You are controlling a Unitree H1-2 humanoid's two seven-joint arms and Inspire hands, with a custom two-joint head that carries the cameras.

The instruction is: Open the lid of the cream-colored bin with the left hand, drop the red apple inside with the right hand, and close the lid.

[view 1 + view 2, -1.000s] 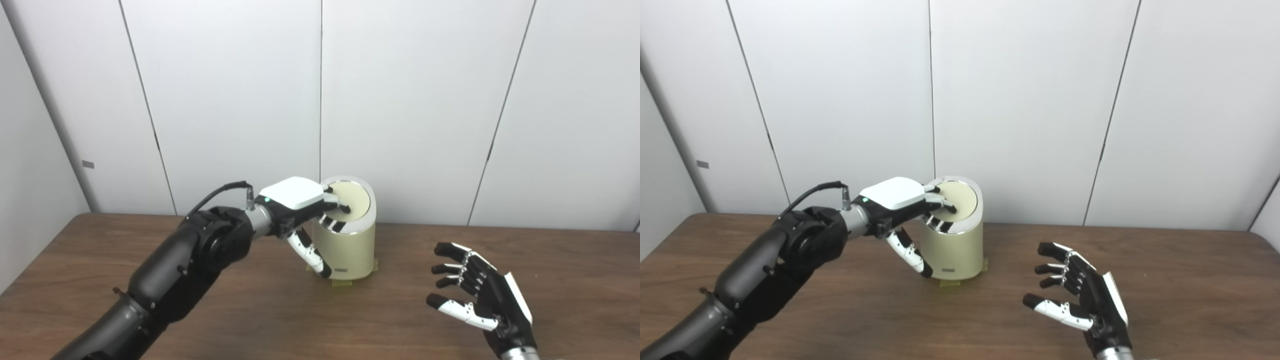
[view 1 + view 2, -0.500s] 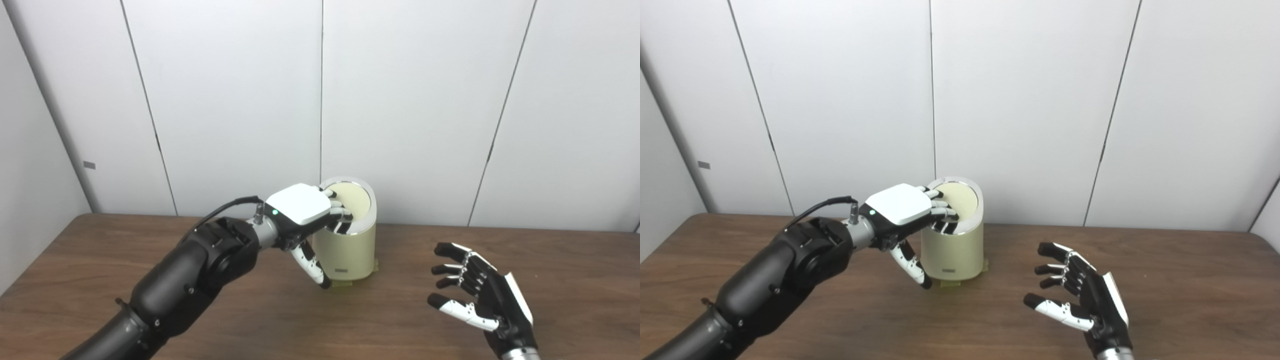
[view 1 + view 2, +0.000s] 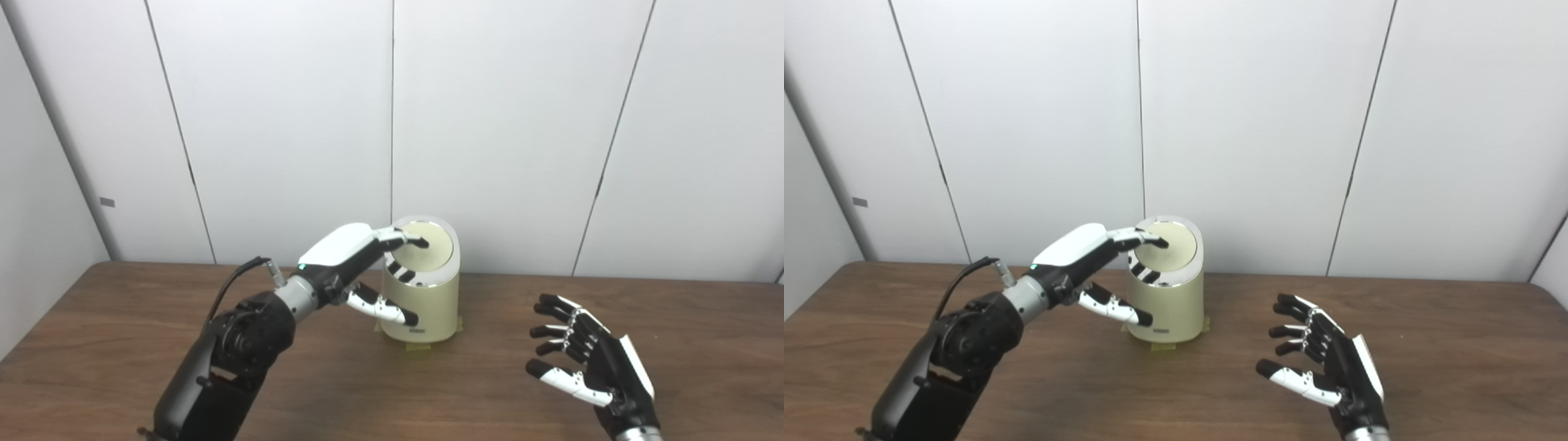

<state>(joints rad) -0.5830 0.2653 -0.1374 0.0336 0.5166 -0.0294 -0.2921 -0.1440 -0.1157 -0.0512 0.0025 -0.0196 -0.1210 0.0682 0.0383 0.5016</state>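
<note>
I'm lifting my left hand [image 3: 352, 257], fingers spread, over the bin's [image 3: 422, 306] closed lid [image 3: 429, 245]; my right hand [image 3: 588, 361] is hovering splayed (holding nothing).

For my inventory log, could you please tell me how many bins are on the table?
1. The bin stands at the back middle of the table, its lid down, with the left hand moving above it. Nothing looks big enough to hide another.
</note>
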